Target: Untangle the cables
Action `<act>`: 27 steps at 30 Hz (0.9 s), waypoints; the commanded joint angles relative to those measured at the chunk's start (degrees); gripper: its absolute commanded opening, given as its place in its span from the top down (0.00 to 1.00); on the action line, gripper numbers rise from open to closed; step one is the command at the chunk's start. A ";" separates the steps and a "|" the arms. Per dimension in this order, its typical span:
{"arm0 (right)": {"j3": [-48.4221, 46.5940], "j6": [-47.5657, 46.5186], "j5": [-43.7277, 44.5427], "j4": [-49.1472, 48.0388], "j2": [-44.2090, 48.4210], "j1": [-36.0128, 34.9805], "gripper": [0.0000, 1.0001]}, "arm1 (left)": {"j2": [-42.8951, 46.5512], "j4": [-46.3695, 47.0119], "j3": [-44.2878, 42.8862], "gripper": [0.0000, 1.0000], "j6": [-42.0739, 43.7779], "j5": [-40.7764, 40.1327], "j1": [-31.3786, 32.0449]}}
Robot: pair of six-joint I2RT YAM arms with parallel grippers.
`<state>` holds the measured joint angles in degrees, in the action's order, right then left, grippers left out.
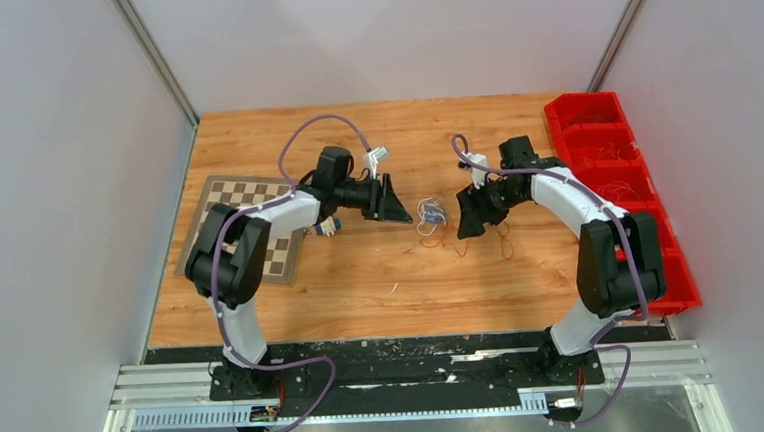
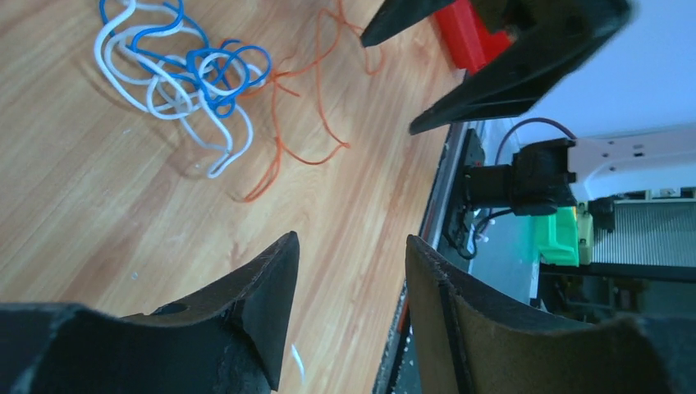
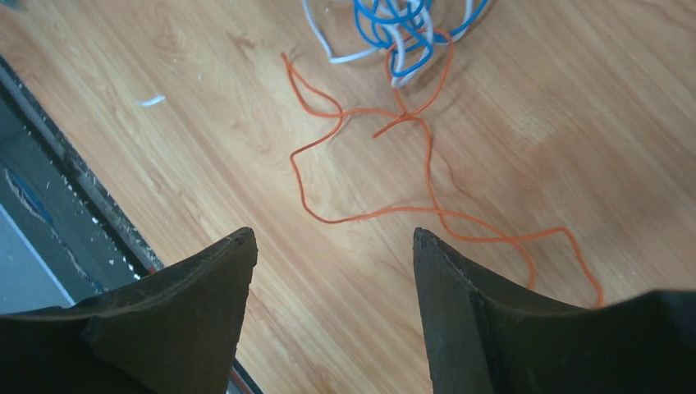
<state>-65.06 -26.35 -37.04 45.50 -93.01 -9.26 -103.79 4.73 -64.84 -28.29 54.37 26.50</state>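
The cables (image 1: 430, 213) lie on the wooden table between my grippers: a knot of white and blue wires (image 2: 185, 78) with a loose orange wire (image 2: 308, 123) trailing from it. In the right wrist view the blue-white knot (image 3: 402, 25) is at the top and the orange wire (image 3: 427, 189) loops across the wood. My left gripper (image 1: 398, 210) is open and empty, just left of the knot. My right gripper (image 1: 466, 221) is open and empty, just right of it, over the orange strand. Neither touches the wires.
A checkered mat (image 1: 248, 224) lies under the left arm at the left. Red bins (image 1: 616, 172) line the right edge. A small blue-white object (image 1: 327, 226) lies by the mat. A small white scrap (image 1: 394, 288) lies nearer the front edge.
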 commanded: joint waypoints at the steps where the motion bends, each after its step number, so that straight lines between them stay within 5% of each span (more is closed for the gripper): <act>1: 0.85 6.99 1.89 -11.90 -0.49 -0.90 0.32 | -5.27 8.76 -2.48 0.42 -3.77 -2.41 3.04; 23: -8.33 13.95 7.84 -25.02 -16.08 -8.15 0.41 | -21.78 8.30 -9.28 0.45 -0.88 -7.59 4.50; 27: -8.51 13.72 8.35 -25.12 -17.60 -8.93 0.50 | -23.48 8.21 -10.95 0.61 -0.91 -7.55 4.57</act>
<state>-71.81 -13.58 -29.82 22.59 -109.34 -17.52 -125.03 12.12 -73.82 -30.41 47.79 30.79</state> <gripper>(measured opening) 0.539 0.474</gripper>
